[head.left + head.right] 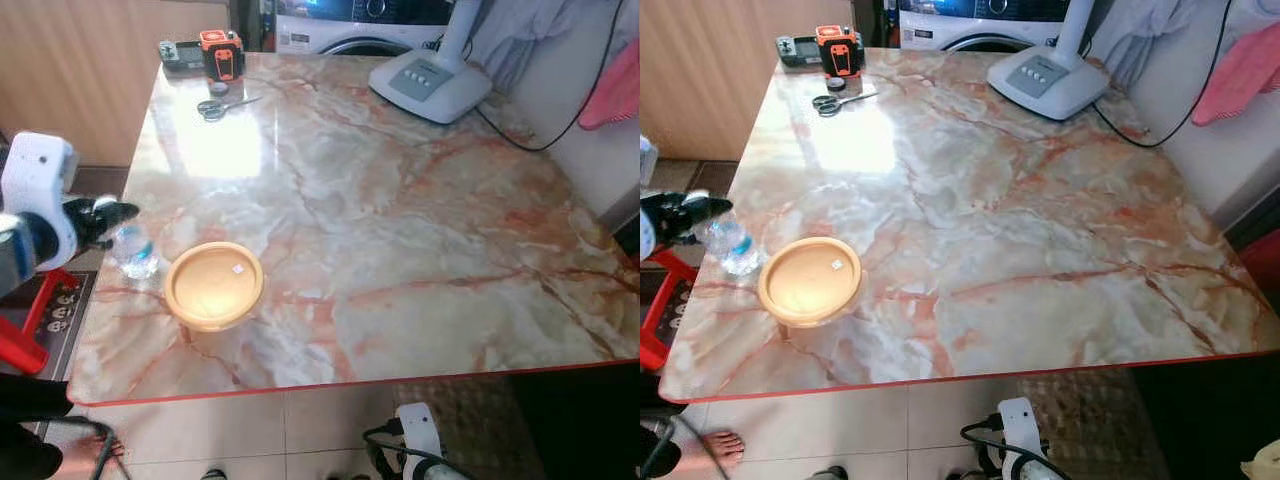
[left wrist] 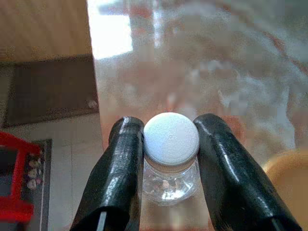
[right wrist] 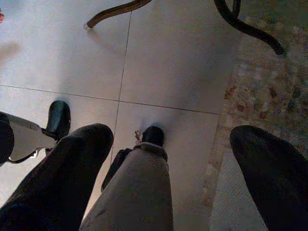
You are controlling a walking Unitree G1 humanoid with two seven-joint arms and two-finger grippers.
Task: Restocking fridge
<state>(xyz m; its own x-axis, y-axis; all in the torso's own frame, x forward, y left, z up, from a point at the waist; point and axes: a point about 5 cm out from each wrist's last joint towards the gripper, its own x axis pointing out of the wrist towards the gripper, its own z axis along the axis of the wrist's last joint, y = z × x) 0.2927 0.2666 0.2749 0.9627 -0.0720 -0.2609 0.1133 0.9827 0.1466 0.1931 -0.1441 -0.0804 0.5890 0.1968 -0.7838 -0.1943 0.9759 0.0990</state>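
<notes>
Left hand (image 2: 168, 144) clamped on bottle (image 1: 134, 250) at cap, near bench (image 1: 400, 220) edge beside bowl (image 1: 213, 285), for lifting; right hand (image 3: 168, 159) idle, spread.

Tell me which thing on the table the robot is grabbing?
The bottle, clear with a white cap. The left gripper pinches its cap at the table's left edge. The bowl beside it and the far scissors sit untouched.

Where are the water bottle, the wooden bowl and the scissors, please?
water bottle (image 2: 171, 139): left wrist view, on its white cap.
wooden bowl (image 1: 213, 284): left eye view, on its inside.
scissors (image 1: 212, 108): left eye view, on the handles.
</notes>
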